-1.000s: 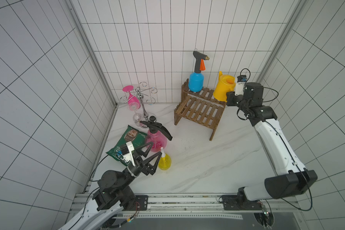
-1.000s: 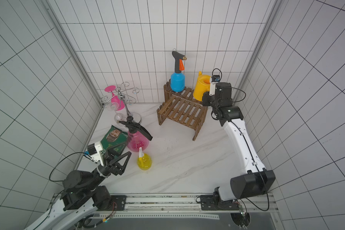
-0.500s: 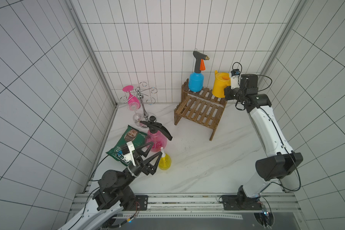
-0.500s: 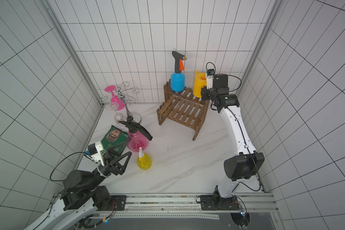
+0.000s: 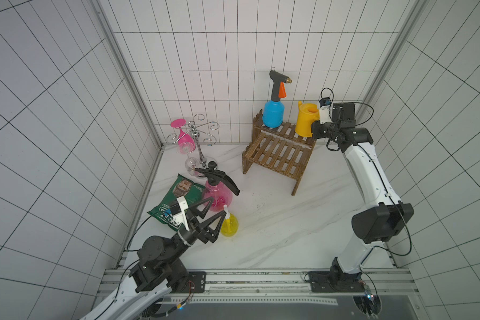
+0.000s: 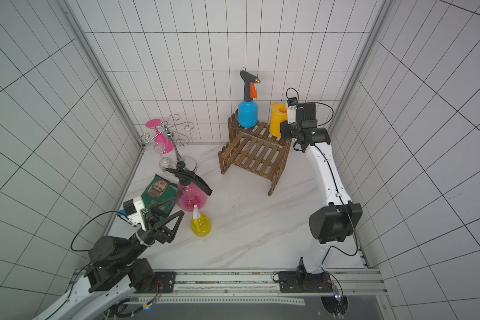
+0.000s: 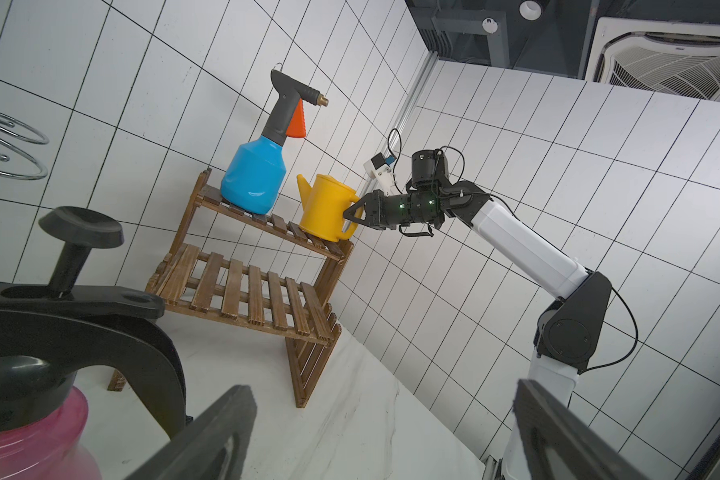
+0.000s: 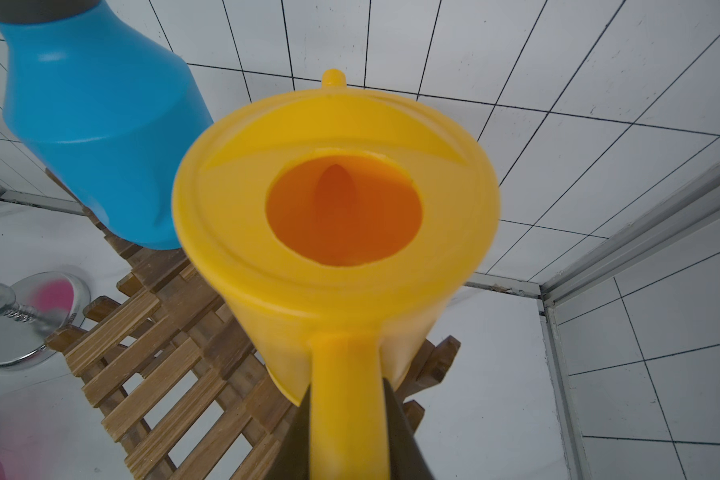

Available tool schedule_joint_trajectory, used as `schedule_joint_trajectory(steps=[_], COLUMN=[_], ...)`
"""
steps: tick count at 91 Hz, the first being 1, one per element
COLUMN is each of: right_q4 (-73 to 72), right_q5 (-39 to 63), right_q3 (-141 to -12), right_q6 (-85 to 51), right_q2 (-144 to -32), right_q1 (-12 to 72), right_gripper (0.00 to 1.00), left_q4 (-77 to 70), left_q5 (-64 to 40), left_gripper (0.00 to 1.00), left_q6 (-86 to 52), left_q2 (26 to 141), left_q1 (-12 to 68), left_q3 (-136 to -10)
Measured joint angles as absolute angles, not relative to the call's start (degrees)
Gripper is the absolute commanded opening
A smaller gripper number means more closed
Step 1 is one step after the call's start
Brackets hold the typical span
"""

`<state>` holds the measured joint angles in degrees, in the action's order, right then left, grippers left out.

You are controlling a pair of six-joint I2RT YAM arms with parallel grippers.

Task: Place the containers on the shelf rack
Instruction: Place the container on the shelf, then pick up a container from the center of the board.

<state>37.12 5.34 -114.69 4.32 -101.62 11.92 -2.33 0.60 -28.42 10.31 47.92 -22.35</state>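
While the right gripper (image 7: 353, 216) pinches the yellow watering can's (image 7: 327, 210) handle, seat it flat on the shelf rack (image 7: 242, 291), at the blue bottle's (image 7: 254, 178) three o'clock. Left gripper (image 5: 216, 207) hangs spread.

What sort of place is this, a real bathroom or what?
Most likely a lab test cell dressed like a bathroom: white tiled walls round a marble-look tabletop, two robot arms bolted to a metal rail, and an office ceiling vent above.

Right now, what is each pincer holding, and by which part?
Right pincer grips the yellow watering can by its handle; left pincer is open, holding nothing.
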Motion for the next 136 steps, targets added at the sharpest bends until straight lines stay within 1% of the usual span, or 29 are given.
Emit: schedule_joint_trajectory(steps=[8, 21, 53, 65, 70, 81, 87, 97, 108, 118, 127, 136], right_q4=[36.58, 36.07, 35.11, 34.74, 34.04, 31.75, 29.69, 24.58, 15.27, 1.02, -10.11, -9.21], right_q5=[6.44, 7.60, 8.43, 8.38, 8.38, 8.78, 9.39, 12.23, 20.12, 31.81, 39.53, 42.83], right_q3=[-113.69, -110.80, -108.29, -105.47, -103.20, -95.72, -90.89, -81.21, -69.04, -56.69, -48.66, -46.83], right_q6=[4.29, 4.21, 3.40, 2.85, 2.52, 1.26, 0.25, -1.98, -5.26, -11.29, -13.93, -8.49], right_q2=[-101.38, -100.22, -97.10, -93.78, -91.44, -83.83, -78.65, -68.75, -58.02, -52.21, -51.90, -55.44], right_q1=[11.92, 11.92, 11.92, 11.92, 11.92, 11.92, 11.92, 11.86, 11.84, 12.27, 16.53, 26.72], right_gripper=[0.23, 0.28, 0.68, 0.79, 0.82, 0.84, 0.84, 0.88, 0.93, 1.00, 0.99, 0.99], left_q4=[-2.33, -2.33, -2.33, -2.33, -2.33, -2.33, -2.35, -2.39, -3.14, -5.85, -8.73, -12.01], left_q5=[0.62, 0.62, 0.60, 0.60, 0.62, 0.62, 0.64, 0.99, 1.52, 1.28, -0.10, -2.96], left_gripper=[0.99, 0.98, 0.98, 0.98, 0.98, 0.98, 0.98, 0.99, 0.99, 0.99, 0.99, 0.99], left_q6=[-28.42, -28.42, -28.42, -28.45, -28.45, -28.45, -28.45, -28.45, -28.69, -30.00, -32.62, -36.84], left_q2=[10.31, 10.31, 10.31, 10.31, 10.31, 10.33, 10.50, 11.40, 13.30, 15.51, 18.00, 21.50], left_q1=[47.92, 47.92, 47.94, 47.94, 47.94, 47.94, 47.94, 47.94, 47.64, 45.87, 42.46, 37.28], left_q3=[-22.35, -22.35, -22.35, -22.35, -22.35, -22.35, -22.35, -22.35, -22.26, -21.28, -20.47, -20.43])
